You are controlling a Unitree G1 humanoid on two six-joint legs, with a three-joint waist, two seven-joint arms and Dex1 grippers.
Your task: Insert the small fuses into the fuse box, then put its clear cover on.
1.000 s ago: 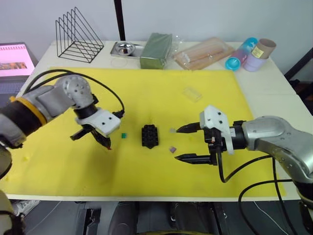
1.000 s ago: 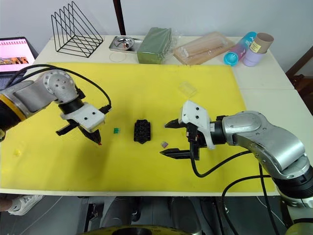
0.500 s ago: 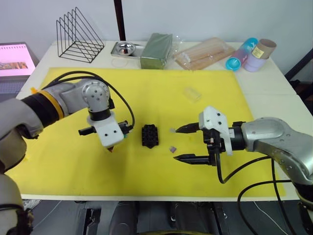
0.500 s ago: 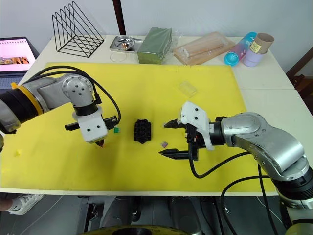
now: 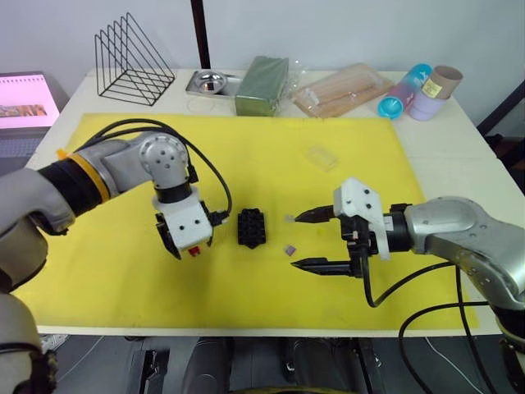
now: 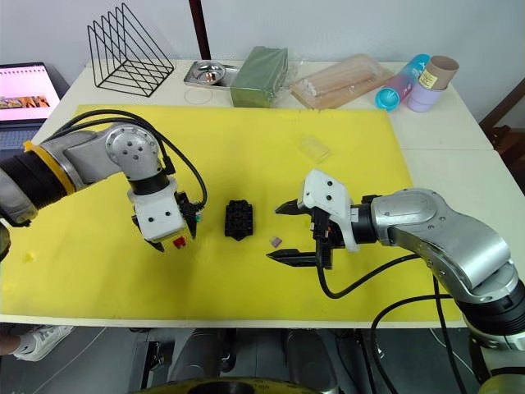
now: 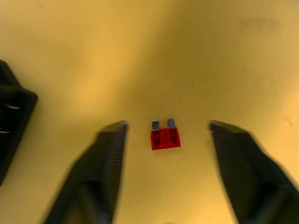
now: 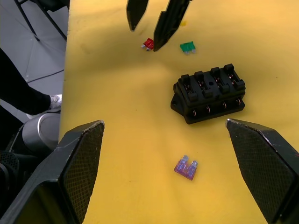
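Here the red fuse (image 7: 165, 137) lies between the spread left tool (image 7: 166, 135) fingers.

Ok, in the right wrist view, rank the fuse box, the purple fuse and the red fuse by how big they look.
1. Fuse box, clearly largest.
2. Purple fuse.
3. Red fuse, though it lies farther from the camera, so these two may really match.

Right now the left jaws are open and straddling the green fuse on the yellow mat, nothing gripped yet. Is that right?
Not quite: the fuse between the open jaws of the left gripper is the red fuse, as the left wrist view shows. The green fuse lies off to the side, seen in the right wrist view. The rest stands: jaws open, nothing gripped, on the yellow mat.
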